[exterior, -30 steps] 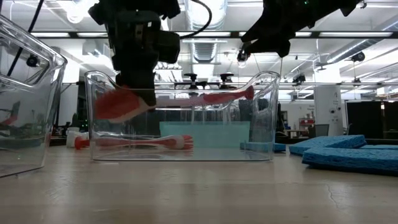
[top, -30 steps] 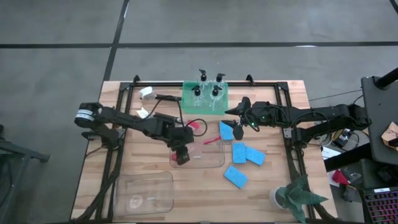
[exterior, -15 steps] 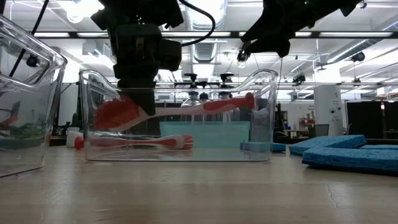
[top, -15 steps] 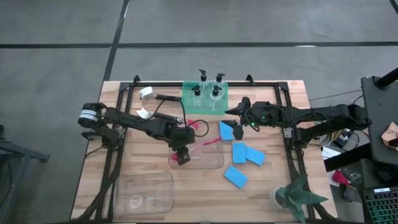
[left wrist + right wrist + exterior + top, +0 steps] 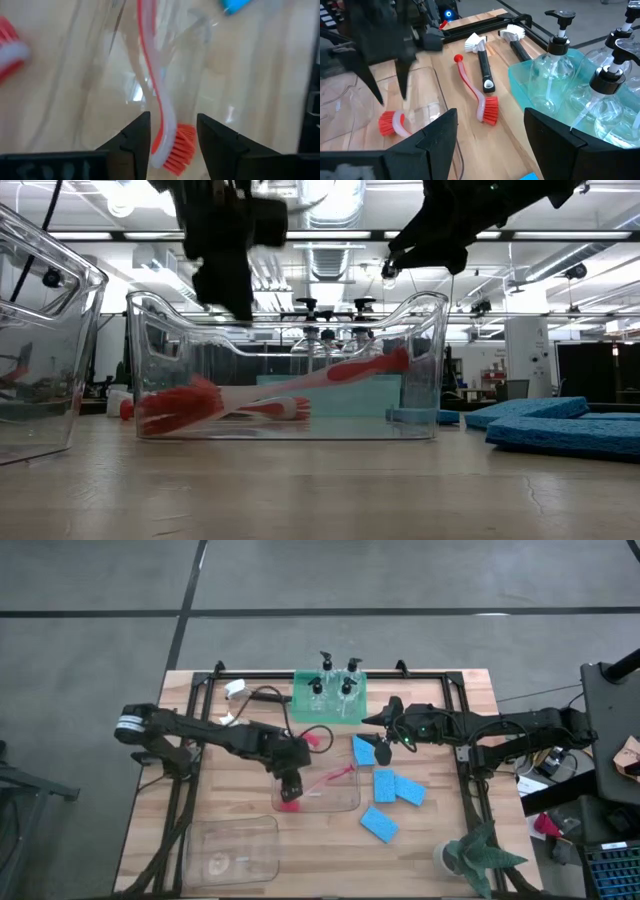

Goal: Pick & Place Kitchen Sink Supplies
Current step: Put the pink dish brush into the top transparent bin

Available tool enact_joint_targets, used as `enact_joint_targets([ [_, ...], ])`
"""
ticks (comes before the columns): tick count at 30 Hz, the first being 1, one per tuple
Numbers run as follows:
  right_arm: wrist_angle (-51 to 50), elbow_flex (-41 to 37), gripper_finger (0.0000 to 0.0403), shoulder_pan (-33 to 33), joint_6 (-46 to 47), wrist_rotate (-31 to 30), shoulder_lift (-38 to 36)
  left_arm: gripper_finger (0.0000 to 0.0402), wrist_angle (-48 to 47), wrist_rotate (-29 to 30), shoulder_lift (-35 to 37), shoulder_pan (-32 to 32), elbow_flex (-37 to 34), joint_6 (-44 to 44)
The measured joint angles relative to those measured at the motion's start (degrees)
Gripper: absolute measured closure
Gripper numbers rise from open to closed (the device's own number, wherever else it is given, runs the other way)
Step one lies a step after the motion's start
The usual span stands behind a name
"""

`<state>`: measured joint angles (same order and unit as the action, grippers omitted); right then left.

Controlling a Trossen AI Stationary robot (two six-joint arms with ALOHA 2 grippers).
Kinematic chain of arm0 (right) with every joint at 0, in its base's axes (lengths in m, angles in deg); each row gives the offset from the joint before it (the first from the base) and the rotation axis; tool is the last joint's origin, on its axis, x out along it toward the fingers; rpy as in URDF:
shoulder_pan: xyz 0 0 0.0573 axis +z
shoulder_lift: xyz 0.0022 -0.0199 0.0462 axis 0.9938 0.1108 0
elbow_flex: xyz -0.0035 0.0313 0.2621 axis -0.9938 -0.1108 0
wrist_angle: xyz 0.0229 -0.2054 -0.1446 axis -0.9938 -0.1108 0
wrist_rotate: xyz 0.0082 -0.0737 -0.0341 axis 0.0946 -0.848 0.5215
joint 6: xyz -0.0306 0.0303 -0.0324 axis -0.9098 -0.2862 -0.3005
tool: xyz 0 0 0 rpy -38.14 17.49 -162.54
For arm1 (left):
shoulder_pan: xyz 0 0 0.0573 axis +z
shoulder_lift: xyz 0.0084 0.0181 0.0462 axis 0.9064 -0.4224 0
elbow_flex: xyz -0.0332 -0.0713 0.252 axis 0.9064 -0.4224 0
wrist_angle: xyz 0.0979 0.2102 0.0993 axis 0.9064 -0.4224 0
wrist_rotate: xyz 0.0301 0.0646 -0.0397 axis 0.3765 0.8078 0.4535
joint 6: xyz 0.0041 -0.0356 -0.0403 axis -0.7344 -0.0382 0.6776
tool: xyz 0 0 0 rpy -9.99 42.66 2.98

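A red brush lies slanted inside a clear bin. Its bristle head rests on the bin's floor and its handle end leans on the bin's right wall. My left gripper hangs open above the bin, over the brush head, touching nothing. My right gripper waits open above the blue sponges. A second red brush lies on the table beside the bin. Pump bottles stand in the green tray.
Two black brushes with white heads lie at the far left of the table. A second clear bin stands at the near left. A potted plant sits at the near right corner. Black rails run along the table's sides.
My left gripper has opened, let go of the red brush and risen above the bin. The brush has dropped: its head, held up before, now lies on the bin's floor, while its handle end stays high against the right wall.
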<state>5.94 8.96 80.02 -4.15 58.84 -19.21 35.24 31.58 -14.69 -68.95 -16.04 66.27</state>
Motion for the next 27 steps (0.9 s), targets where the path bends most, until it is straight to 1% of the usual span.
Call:
enact_joint_targets([
  [2,0.0,-0.2,0.0179,0.0,0.0,0.0,0.0,0.0249,-3.1,1.0,2.1,0.1,1.9,-2.5],
  [4,0.0,-0.4,0.0179,0.0,0.0,0.0,0.0,0.0249,-7.7,4.6,4.3,0.2,3.5,-5.1],
  [6,-0.1,-0.6,0.0179,0.0,0.2,0.0,0.0,0.0250,-12.4,10.7,6.8,0.2,4.9,-6.7],
  [9,0.0,-1.0,0.0179,0.0,0.3,0.0,0.0,0.0250,-20.5,22.0,10.8,0.2,5.2,-8.1],
  [12,0.0,-1.6,0.0179,0.0,0.4,0.0,0.0,0.0250,-24.6,33.6,14.4,0.2,3.2,-7.8],
  [13,0.0,-1.7,0.0179,0.0,0.5,0.0,0.0,0.0251,-24.8,35.3,15.3,0.6,2.3,-7.8],
  [14,0.4,-1.8,0.0179,0.0,0.5,0.0,0.0,0.0250,-24.7,35.4,16.1,1.0,1.2,-8.1],
  [17,2.7,-2.5,0.0179,0.0,0.2,0.0,0.0,0.0250,-24.2,32.8,17.6,2.6,-2.4,-10.1],
  [19,3.9,-2.7,0.0179,0.0,0.0,0.0,0.0,0.0250,-24.2,32.4,17.7,3.5,-4.8,-12.1],
  [24,4.9,-2.8,0.0179,0.0,-0.1,0.1,0.0,0.0251,-23.2,32.3,17.1,6.8,-10.6,-15.6],
  [27,4.9,-2.9,0.0179,0.0,0.0,0.1,0.0,0.0254,-20.7,31.6,16.3,9.3,-14.2,-17.1],
])
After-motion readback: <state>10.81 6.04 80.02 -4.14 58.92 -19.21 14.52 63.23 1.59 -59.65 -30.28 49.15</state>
